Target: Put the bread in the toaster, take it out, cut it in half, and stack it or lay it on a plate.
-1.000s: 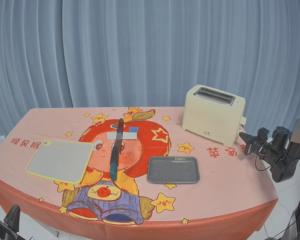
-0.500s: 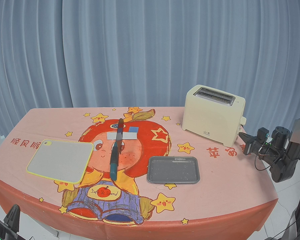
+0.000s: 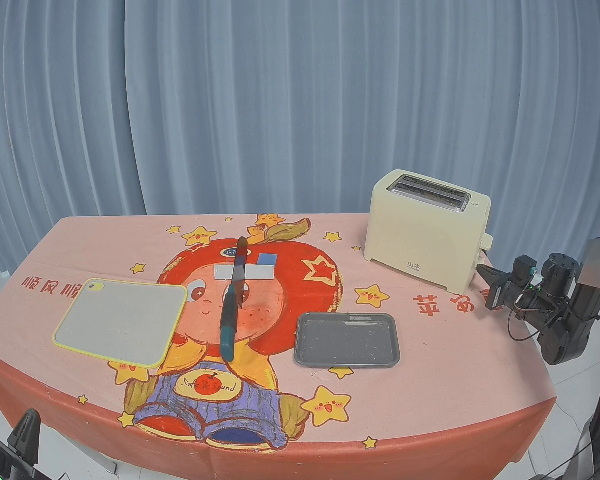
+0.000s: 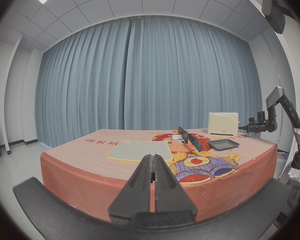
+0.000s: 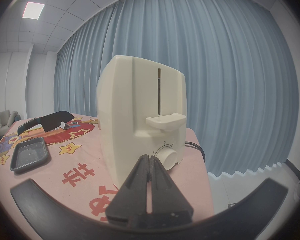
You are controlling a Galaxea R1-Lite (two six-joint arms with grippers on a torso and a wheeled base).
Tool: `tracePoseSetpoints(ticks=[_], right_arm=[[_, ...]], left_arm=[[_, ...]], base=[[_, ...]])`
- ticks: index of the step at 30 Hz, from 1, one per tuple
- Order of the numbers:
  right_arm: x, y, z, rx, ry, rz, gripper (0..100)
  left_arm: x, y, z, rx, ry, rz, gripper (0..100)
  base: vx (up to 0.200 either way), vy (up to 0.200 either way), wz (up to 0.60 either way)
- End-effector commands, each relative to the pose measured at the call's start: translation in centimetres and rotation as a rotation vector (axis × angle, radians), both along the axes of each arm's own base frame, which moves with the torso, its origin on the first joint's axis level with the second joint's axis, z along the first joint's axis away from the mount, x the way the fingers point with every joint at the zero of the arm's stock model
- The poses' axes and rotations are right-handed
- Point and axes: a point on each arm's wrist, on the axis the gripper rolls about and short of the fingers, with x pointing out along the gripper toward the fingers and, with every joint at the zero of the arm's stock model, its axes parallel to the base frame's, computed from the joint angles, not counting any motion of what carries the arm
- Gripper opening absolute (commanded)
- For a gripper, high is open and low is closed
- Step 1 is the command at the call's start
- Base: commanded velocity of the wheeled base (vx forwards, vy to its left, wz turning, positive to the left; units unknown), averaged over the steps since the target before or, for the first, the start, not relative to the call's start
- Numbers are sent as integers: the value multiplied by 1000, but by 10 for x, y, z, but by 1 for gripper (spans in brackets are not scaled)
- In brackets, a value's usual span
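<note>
The cream toaster stands at the far right of the table, which is covered by a pink cartoon cloth. Its two slots face up, and what they hold is too dark to make out, so I cannot tell whether the bread is inside. In the right wrist view the toaster's end panel faces the camera, with the lever sitting at the lower end of its vertical slot and a round dial just beneath it. The right gripper hangs off the table's right edge, level with that end of the toaster, pointing at it but apart from it. Its fingers are pressed together with nothing between them. A grey rectangular tray lies flat nearer the robot, in front of the toaster and a little to its left. At the middle of the table a knife with a dark blade and teal handle lies across a small white block, with the handle toward the robot. A pale cutting board with a yellow-green rim lies flat on the left side, near the knife. The left gripper sits low beyond the table's near left corner, a little above the tabletop's height, its fingers closed tight and empty. A blue-grey curtain hangs behind the table.
</note>
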Motion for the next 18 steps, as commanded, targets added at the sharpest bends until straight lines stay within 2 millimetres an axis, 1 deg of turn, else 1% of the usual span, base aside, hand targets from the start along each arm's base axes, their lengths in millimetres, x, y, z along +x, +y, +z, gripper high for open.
tracePoseSetpoints(ticks=[1,14,18], right_arm=[[0,0,-1,-1,2,0,0],[2,-2,-3,1,5,-6,0],[2,-3,-1,-1,-4,-7,0]], left_arm=[[1,0,-5,0,18,-1,0],[1,0,-5,0,18,-1,0],[1,0,-5,0,18,1,0]], base=[[0,0,0],[0,0,0],[0,0,0]])
